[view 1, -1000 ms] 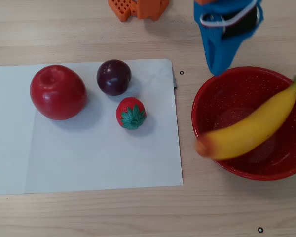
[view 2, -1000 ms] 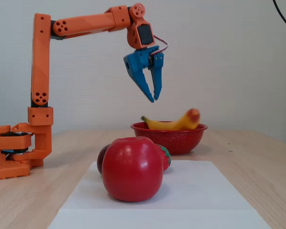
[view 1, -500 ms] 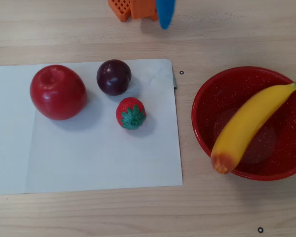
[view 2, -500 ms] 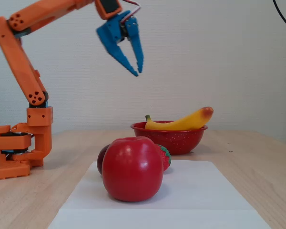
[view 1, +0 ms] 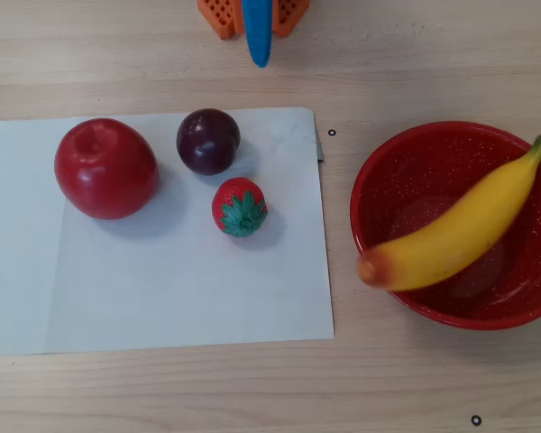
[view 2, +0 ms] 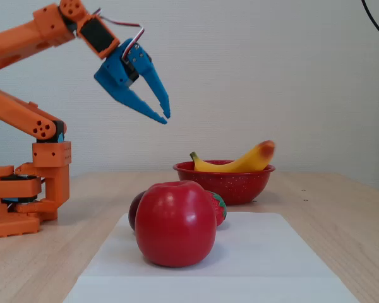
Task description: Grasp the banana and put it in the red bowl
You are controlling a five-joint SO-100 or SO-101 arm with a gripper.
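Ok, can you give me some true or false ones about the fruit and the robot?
1. The banana lies in the red bowl. True.
2. The gripper is holding the banana. False: it is empty, raised well off to the left of the bowl in the fixed view.
3. The strawberry sits on the white paper. True.
4. The plum is inside the bowl. False: it sits on the paper, beside the apple.
5. The banana's orange end sticks out over the bowl's rim. True.
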